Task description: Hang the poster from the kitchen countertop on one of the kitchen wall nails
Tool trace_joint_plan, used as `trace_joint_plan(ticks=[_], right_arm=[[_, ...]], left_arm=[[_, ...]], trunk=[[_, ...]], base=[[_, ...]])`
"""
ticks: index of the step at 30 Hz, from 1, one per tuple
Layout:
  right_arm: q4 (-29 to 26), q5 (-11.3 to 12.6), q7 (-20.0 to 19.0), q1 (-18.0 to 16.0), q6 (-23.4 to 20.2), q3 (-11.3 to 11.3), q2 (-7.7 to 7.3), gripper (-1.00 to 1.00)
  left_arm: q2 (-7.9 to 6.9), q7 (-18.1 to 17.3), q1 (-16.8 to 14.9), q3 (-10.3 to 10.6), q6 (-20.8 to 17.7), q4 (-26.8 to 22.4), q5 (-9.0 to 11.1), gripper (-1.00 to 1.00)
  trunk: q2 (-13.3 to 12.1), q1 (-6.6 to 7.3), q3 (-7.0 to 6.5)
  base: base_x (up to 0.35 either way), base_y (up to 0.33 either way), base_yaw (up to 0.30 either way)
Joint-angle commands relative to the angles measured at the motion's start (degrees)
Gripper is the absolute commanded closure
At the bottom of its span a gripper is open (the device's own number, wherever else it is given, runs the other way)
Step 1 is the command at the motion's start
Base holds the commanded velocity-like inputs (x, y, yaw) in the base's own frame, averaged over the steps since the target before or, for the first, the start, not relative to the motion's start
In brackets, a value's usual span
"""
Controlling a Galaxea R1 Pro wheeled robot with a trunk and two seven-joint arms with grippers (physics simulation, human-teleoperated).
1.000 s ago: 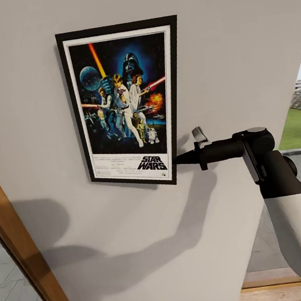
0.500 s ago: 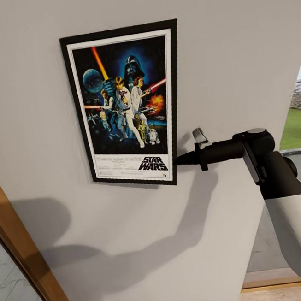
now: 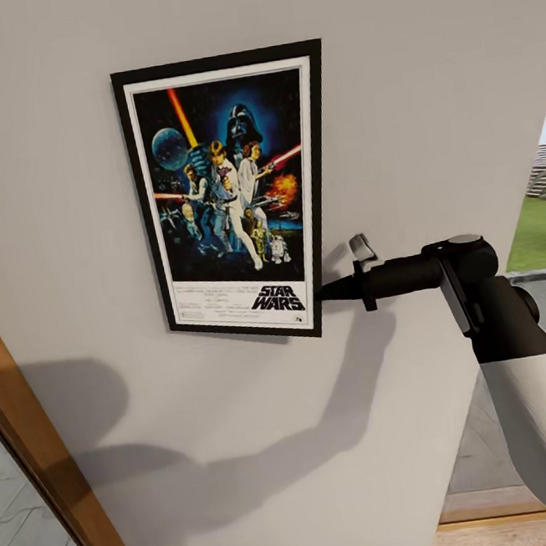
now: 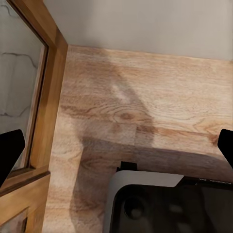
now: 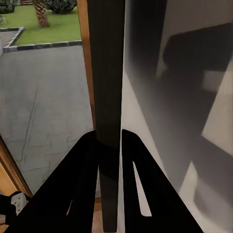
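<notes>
Black-framed Star Wars poster (image 3: 233, 195), upright against pale grey wall (image 3: 421, 81), slightly tilted, lower right edge pinched by right hand (image 3: 325, 289).

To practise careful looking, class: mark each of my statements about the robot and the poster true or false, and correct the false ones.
1. The poster lies flat on a countertop. False: it is up against the pale grey wall.
2. The right tool grips the poster's lower right edge. True: in the right wrist view its fingers straddle the dark frame.
3. The left tool holds the poster's top. False: it is open, above a wooden floor.
4. The poster reads "STAR WARS". True.
</notes>
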State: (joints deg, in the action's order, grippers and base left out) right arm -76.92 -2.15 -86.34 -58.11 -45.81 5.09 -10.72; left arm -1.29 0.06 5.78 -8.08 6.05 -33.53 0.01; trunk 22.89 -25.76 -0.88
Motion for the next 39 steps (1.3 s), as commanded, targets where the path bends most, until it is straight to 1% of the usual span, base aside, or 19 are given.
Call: trace_joint_plan(ticks=[1,6,11,19,20,39], right_arm=[[-0.03,-0.22,-0.31,-0.02,-0.69,0.03,-0.02,1.0],[-0.01,-0.22,-0.33,-0.04,-0.69,0.04,-0.03,1.0],[0.01,-0.22,-0.56,0.01,-0.69,0.01,-0.06,1.0],[0.01,-0.22,-0.58,0.0,-0.69,0.01,-0.06,1.0],[0.01,-0.22,-0.58,-0.01,-0.69,0.01,-0.07,-1.0],[-0.07,-0.22,-0.58,-0.02,-0.79,-0.08,-0.05,-1.0]], left_arm=[[0.01,0.01,0.03,-0.04,0.1,-0.05,0.0,-1.0],[0.05,0.01,0.03,-0.03,0.12,-0.08,0.0,-1.0],[-0.41,0.02,0.02,-0.01,0.1,-0.04,0.02,-1.0],[-0.45,0.03,0.02,-0.01,0.1,-0.04,0.04,-1.0],[-0.45,0.03,0.02,-0.01,0.1,-0.04,0.05,-1.0],[-0.46,0.03,0.02,-0.01,0.1,-0.04,0.03,-1.0]], trunk=[[0.03,-0.02,0.01],[0.03,-0.02,0.01],[0.03,-0.02,0.01],[0.03,-0.02,0.01],[0.03,-0.02,0.01],[0.03,-0.02,0.01]], base=[[0.0,0.0,0.0],[0.0,0.0,0.0],[0.0,0.0,0.0],[0.03,0.0,0.0],[0.082,0.0,0.0],[0.008,0.0,0.0]])
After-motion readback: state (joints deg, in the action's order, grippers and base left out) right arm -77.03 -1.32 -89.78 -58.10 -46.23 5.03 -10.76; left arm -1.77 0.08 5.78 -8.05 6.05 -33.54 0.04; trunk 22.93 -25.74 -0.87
